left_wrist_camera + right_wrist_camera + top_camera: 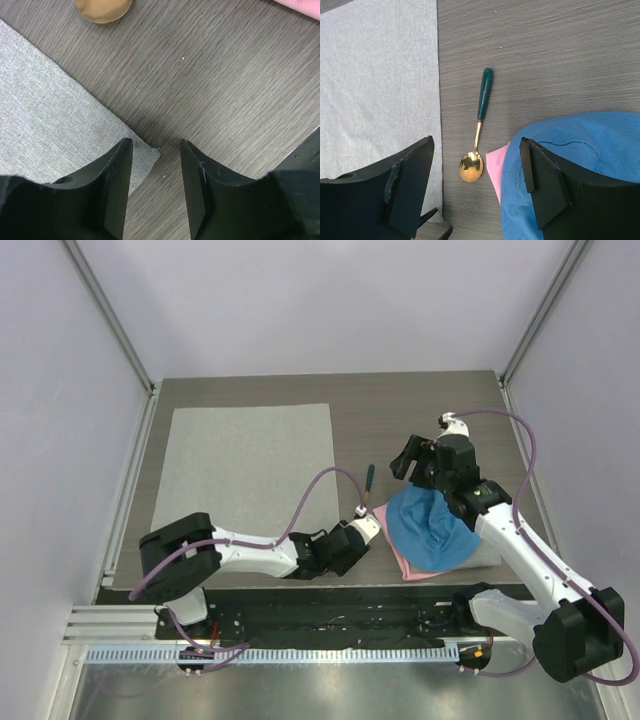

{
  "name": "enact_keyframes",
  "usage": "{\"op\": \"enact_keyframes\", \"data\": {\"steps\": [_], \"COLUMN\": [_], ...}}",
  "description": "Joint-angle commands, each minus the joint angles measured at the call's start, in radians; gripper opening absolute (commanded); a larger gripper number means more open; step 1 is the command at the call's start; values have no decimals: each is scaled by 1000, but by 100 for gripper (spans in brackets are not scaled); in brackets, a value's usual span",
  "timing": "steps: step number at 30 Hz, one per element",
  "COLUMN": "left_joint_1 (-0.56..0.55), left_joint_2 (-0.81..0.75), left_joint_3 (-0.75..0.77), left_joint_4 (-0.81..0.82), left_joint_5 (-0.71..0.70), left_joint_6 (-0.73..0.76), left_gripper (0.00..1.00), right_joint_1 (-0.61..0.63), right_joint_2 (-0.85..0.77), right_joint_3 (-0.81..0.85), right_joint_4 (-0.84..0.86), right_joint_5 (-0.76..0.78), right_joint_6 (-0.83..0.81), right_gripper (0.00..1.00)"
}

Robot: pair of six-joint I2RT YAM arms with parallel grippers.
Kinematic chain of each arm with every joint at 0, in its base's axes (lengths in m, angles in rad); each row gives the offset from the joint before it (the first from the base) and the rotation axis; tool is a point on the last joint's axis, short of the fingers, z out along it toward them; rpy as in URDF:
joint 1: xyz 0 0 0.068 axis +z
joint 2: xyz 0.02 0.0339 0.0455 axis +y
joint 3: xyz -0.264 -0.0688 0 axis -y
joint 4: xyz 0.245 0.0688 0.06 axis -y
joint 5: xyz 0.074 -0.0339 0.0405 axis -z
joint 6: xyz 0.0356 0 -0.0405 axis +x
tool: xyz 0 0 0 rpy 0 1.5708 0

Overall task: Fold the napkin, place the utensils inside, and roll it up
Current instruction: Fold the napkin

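Grey and limp, the napkin (250,470) wants pinching at its near corner, where the left gripper (156,145) gapes empty, the right gripper (476,145) too, but over by the blue cloth.

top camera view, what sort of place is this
Probably a robotics lab workcell: pale panel walls on aluminium posts, two arms bolted to a rail, a napkin and spoon as props.

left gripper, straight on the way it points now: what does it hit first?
Probably the napkin corner on one side and bare table on the other; the open left gripper straddles that edge. The spoon bowl lies farther ahead. Depth unclear.
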Motion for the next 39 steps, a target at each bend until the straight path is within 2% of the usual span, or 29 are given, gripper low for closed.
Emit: {"op": "enact_keyframes", "data": {"steps": [1, 9, 19, 28, 39], "left_joint_1": [13, 21, 21, 21, 24], "left_joint_2": [9, -5, -18, -48, -20], "left_joint_3": [-17, -21, -23, -51, -37], "left_joint_4": [13, -32, -73, -46, -90], "left_joint_5": [4, -40, -22, -36, -16], "left_joint_6": [-34, -94, -159, -163, -184], "left_gripper": [48, 45, 42, 49, 39], "right_joint_1": [2, 0, 2, 2, 0], "right_joint_2": [-46, -49, -52, -33, -41], "right_joint_3": [0, 0, 0, 0, -2], "right_joint_4": [33, 28, 25, 24, 24], "right_joint_5": [3, 6, 11, 5, 11], "right_joint_6": [-12, -15, -18, -24, -24], "right_gripper": [78, 78, 78, 78, 78]}}
